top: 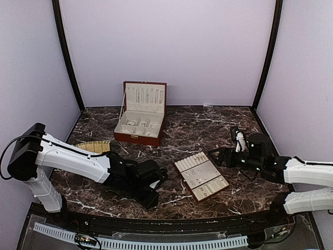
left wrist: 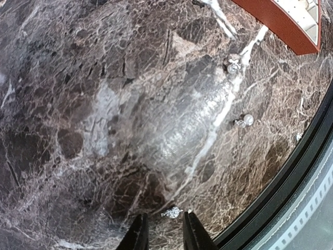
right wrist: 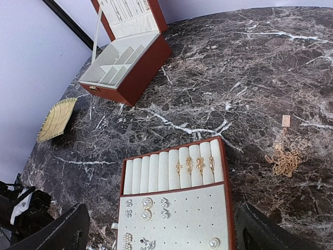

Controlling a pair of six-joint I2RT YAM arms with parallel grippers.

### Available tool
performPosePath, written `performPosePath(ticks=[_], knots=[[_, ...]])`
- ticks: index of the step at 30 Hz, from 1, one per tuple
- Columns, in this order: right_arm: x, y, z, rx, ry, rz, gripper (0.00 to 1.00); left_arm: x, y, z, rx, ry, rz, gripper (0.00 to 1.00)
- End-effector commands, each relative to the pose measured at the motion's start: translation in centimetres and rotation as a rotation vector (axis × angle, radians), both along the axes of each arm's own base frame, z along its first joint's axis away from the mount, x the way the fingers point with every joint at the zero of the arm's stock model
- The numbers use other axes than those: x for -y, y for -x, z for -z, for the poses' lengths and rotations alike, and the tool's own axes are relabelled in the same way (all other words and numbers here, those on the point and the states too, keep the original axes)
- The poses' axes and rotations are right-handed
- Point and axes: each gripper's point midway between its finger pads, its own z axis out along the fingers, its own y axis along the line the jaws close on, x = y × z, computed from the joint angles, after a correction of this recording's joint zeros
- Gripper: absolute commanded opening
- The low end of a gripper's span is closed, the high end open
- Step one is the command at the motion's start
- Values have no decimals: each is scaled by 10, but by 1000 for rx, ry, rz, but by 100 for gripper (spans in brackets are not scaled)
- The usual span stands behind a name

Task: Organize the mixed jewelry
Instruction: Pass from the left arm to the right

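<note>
Marble top: sparkly stud by left fingers, wrist cam only.

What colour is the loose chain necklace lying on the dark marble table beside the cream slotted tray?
Gold chain necklace; clearest in the right wrist view.

The sparkly piece is too small to identify; the tray runs off the bottom edge.
</note>
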Motion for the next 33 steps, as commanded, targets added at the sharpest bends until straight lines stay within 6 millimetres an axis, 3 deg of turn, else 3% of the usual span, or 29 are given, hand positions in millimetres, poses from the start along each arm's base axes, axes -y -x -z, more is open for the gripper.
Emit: performPosePath(ticks=[1,23,30,33], knots=[[2,-3,-8,25,-33,15,98,10,1,-4,-4,21,25,24],[4,-4,-6,23,-26,25,98,10,5,0,-25,13,38,13],[5,-4,-5,21,-25,26,99,11,4,-2,-19,20,38,0],[5,-3,-6,22,-27,24,98,12,4,-4,-22,28,35,0]])
